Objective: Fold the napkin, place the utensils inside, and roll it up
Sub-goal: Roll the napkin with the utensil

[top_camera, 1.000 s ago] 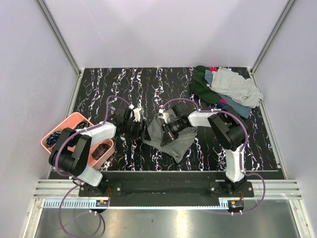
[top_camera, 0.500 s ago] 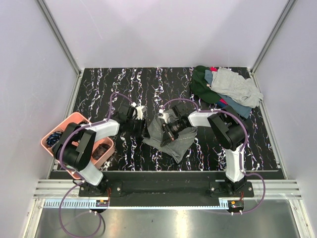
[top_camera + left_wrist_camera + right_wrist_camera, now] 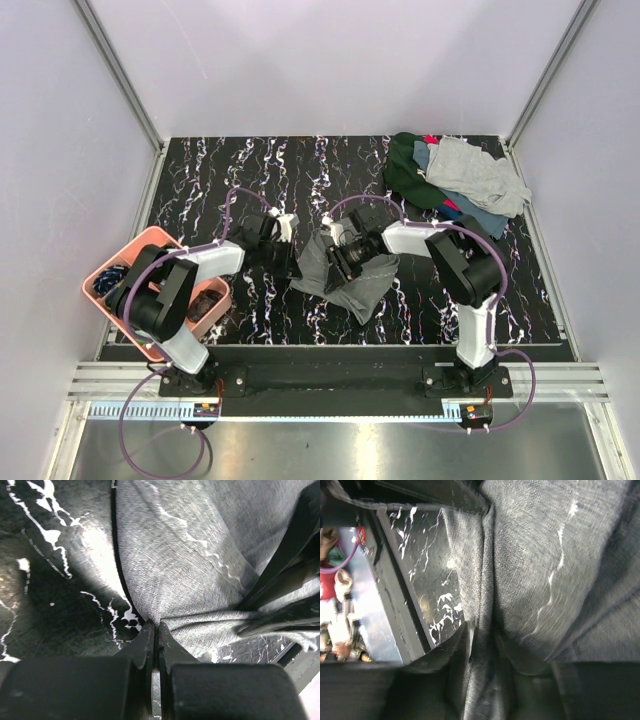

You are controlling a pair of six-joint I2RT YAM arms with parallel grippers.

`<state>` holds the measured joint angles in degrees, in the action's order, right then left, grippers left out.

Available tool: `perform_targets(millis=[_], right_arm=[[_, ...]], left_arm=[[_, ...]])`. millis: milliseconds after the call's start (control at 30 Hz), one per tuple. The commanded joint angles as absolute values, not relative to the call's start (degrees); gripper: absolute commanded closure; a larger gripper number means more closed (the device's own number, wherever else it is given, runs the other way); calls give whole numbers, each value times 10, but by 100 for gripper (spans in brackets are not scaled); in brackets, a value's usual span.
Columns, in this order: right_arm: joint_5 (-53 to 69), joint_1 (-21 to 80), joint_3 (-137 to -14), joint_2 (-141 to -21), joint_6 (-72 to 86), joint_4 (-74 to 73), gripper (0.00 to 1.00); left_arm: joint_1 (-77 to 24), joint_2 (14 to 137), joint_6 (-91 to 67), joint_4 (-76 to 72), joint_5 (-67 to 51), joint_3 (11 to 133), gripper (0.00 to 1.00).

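The grey napkin [image 3: 352, 287] lies bunched on the black marbled table [image 3: 240, 180], near the front middle. My left gripper [image 3: 292, 263] is at its left edge. In the left wrist view the left gripper [image 3: 155, 628] is shut on a pinch of the napkin's [image 3: 190, 555] hem. My right gripper [image 3: 338, 262] lies over the cloth's upper part. From the right wrist, its jaws [image 3: 482, 647] stand apart, with a fold of the napkin [image 3: 560, 555] lying loosely between them. The utensils are out of view.
A heap of green, light-grey and blue cloths [image 3: 455, 178] sits at the back right corner. A pink basket [image 3: 118, 264] with dark items stands at the left edge beside the left arm. The table's front rail [image 3: 330, 352] runs just below the napkin.
My left gripper slid right to the napkin's left edge and closed on it. The right gripper's jaws have parted from their earlier tight grip on the cloth.
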<state>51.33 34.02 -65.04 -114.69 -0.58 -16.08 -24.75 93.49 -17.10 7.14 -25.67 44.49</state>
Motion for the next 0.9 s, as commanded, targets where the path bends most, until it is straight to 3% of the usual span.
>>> perform_targets(millis=[0, 300, 467, 667, 867], right_arm=[[414, 336, -664, -1042, -4, -174, 53], [235, 390, -586, -838, 34, -258, 42], [92, 454, -543, -797, 88, -302, 36], [37, 511, -515, -780, 147, -307, 28], [-38, 539, -514, -774, 171, -316, 27]], left_arm=[[-265, 950, -170, 80, -247, 428, 100], [-266, 947, -180, 104, -243, 440, 100], [-266, 946, -182, 115, -244, 447, 100], [-266, 939, -185, 120, -249, 447, 100], [-266, 936, -185, 137, -240, 454, 100]])
